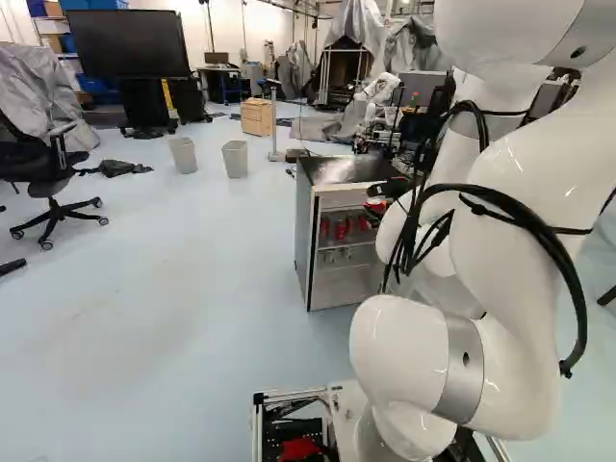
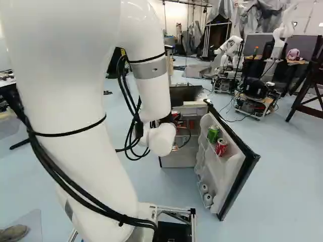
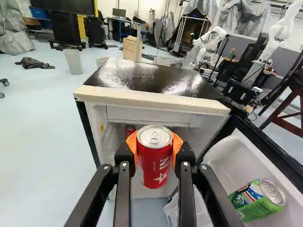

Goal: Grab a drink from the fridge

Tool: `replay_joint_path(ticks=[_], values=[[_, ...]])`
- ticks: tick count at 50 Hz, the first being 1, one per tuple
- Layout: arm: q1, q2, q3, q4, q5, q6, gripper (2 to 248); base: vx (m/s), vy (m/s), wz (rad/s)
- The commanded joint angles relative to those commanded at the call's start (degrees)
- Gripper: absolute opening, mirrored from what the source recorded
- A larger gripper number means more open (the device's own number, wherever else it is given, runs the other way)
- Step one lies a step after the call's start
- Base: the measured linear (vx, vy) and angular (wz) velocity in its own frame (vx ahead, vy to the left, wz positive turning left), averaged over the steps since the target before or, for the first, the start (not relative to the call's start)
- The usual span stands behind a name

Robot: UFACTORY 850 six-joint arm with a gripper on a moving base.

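Note:
My gripper is at the fridge's open front in the left base view. In the wrist view the gripper is shut on a red drink can, held upright between its orange pads. Behind this can stands the fridge, its door swung open; another red can shows inside. More red cans stand on a fridge shelf. The open door holds a green can and a red can on its upper rack. The held can hides part of the fridge's inside.
Two grey bins and an office chair stand on the floor left of the fridge. Another robot is beyond the fridge. The open door juts out to the gripper's side, with white round items low in its rack.

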Motion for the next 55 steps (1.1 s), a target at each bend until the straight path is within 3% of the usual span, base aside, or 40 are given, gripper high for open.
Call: replay_joint_path(ticks=[41,55], values=[[0.75,5.66,-0.97,0.16,-1.76,0.0,94,0.0,0.0,0.0],[1.66,7.05,-1.81,3.53,-3.12,0.0,94,0.0,0.0,0.0]])
